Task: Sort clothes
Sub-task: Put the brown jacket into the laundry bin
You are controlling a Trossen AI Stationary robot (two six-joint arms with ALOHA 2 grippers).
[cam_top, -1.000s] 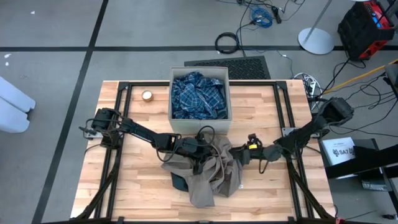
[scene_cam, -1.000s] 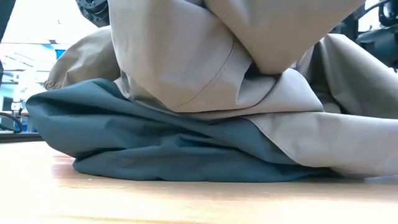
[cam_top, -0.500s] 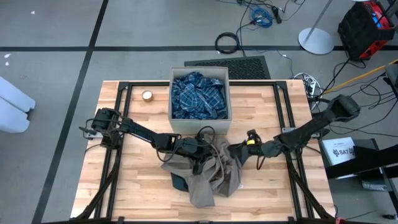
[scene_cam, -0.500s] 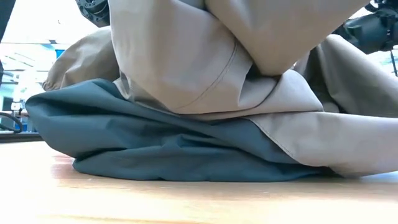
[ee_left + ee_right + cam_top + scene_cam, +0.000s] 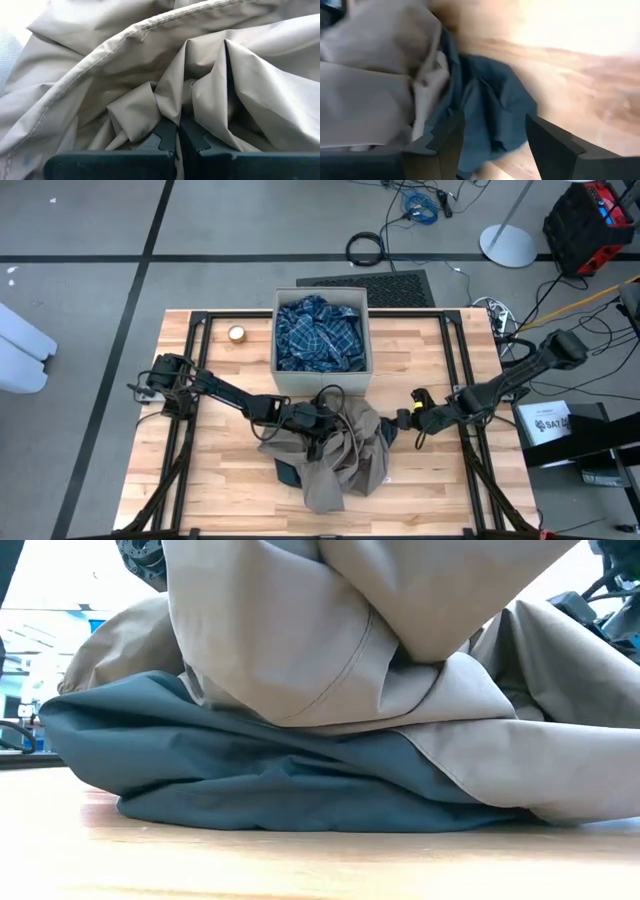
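A robotics lab is showing here: a wooden table (image 5: 220, 470) is standing on grey taped floor (image 5: 90, 290), with loose cables (image 5: 420, 202) lying around.

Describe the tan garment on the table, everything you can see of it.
The tan garment is a large piece of smooth, thin woven cloth with stitched seams, crumpled into a heap just in front of the fabric box. It lies over a dark blue-grey garment that shows under its lower edge. The left hand is shut on a bunched fold near its top, so part of it is drawn up into pleats. The right hand is open beside it, not touching.
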